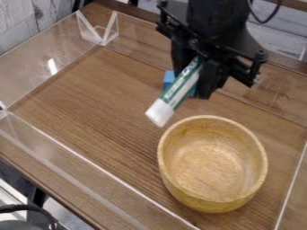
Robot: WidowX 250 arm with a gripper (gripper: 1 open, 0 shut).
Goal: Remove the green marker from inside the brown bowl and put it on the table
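Brown wood-grain table (96,99) fills most of the view, seen from above and at an angle, with the grain running in long diagonal streaks. Low clear acrylic walls (54,40) border it along the far-left and near-left edges, catching pale reflections. Beyond the far edge, the room is only a blur of light wall and dark cables.

One robot arm comes down from the top of the view, black and bulky, its gripper (198,76) pointing downward above the table. The jaws are clenched on one green marker (174,94), a thick white barrel with green lettering, held tilted so its lower end slants toward the near left. The marker hangs in the air, clear of the table and just beyond the bowl's far rim, not inside the bowl.

One brown bowl (246,193) of light wood, wide and shallow with a thick rim, sits on the table at the near right. Its inside shows only bare wood grain.
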